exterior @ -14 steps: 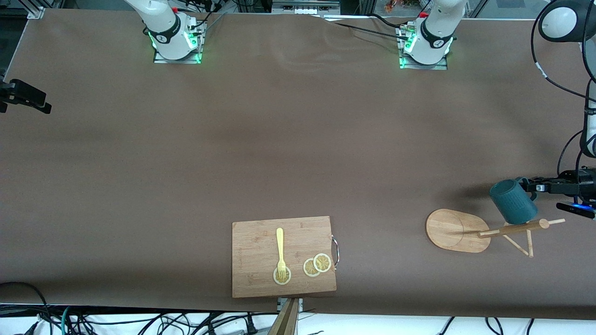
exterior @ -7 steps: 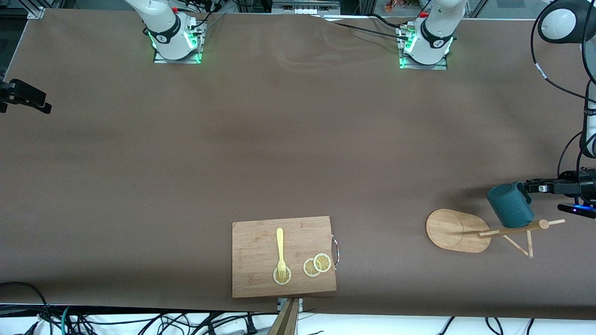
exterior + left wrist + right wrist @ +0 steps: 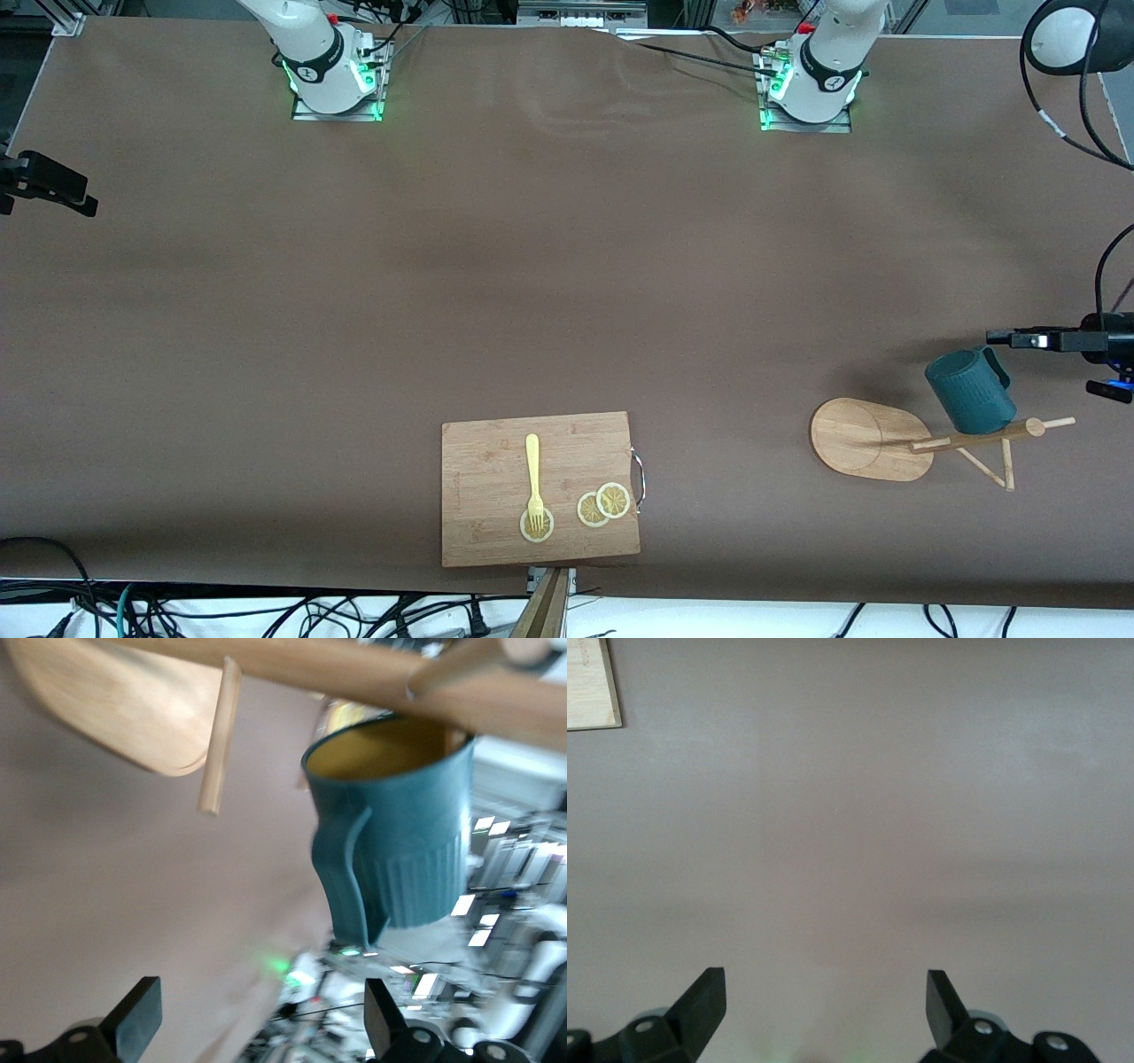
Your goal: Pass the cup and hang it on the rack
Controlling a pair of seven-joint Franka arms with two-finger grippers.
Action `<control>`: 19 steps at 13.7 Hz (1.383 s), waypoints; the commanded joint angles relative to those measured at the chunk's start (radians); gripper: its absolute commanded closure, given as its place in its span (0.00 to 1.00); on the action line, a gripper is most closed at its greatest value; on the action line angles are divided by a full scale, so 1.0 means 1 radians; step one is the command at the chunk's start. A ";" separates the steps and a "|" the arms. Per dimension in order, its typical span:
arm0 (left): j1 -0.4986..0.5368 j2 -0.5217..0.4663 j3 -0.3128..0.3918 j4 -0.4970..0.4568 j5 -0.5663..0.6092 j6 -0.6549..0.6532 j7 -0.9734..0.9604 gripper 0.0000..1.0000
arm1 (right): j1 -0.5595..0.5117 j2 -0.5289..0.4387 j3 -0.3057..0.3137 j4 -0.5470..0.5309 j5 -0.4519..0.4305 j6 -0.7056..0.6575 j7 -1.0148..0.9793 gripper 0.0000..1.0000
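The dark teal cup hangs against the upper post of the wooden rack, near the left arm's end of the table. Nothing grips it. In the left wrist view the cup shows its handle and mustard inside just under the post, with a bare peg beside it. I cannot see which peg carries it. My left gripper is open and stands apart from the cup. My right gripper is open over bare table and waits.
A rectangular cutting board lies near the front edge of the table. On it are a yellow fork and lemon slices. One corner of the board shows in the right wrist view.
The left gripper opened, let go of the cup and drew back toward the left arm's end. The cup settled slightly lower against the rack. The right arm has not moved.
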 commanded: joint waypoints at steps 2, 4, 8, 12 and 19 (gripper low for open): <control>-0.148 -0.188 0.016 0.005 0.320 0.000 0.016 0.00 | -0.015 -0.010 0.007 -0.005 0.001 -0.007 -0.014 0.00; -0.232 -0.280 0.014 -0.006 0.501 0.020 0.013 0.00 | -0.013 -0.010 0.007 -0.005 0.001 -0.007 -0.014 0.00; -0.407 -0.461 0.014 -0.133 0.720 0.058 -0.018 0.00 | -0.015 -0.010 0.009 -0.005 0.001 -0.007 -0.014 0.00; -0.526 -0.612 0.011 -0.337 0.818 0.137 -0.174 0.00 | -0.015 -0.010 0.009 -0.005 0.001 -0.007 -0.014 0.00; -0.530 -0.874 -0.044 -0.673 0.804 0.361 -0.163 0.00 | -0.015 -0.010 0.009 -0.005 0.001 -0.007 -0.014 0.00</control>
